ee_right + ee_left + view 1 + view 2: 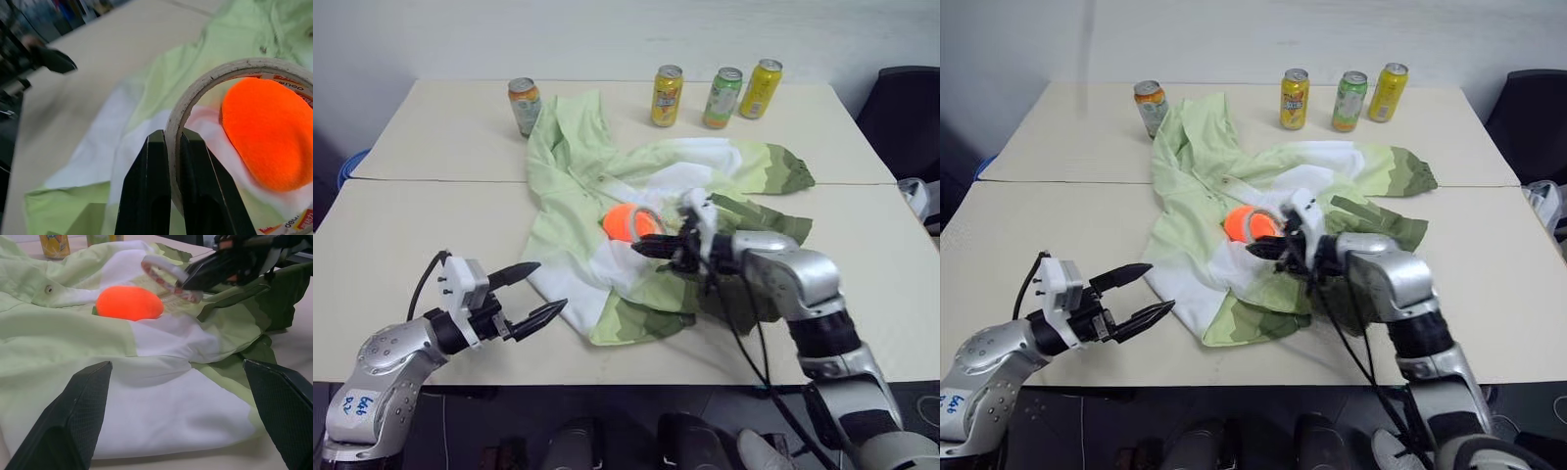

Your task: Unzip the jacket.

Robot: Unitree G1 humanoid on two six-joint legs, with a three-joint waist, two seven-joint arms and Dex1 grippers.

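The jacket [578, 186], in wavy light green, white and olive bands, lies crumpled on the table. An orange ball-like thing [620, 222] rests on its middle, and a white tape ring [195, 93] stands upright next to it. My right gripper [171, 137] is shut on the ring's wall, pinching it between both fingers, and reaches in from the right [641, 247]. My left gripper [548, 286] is open, level with the table at the jacket's near left hem, pointing toward the white fabric [161, 421]. The zipper itself is hidden in the folds.
Several drink cans stand along the far side: one [524, 106] at the jacket's far left corner, three [667, 96] [722, 98] [761, 88] to the right. A dark chair [906, 117] is beyond the table's right edge. Bare tabletop [401, 245] lies to the left.
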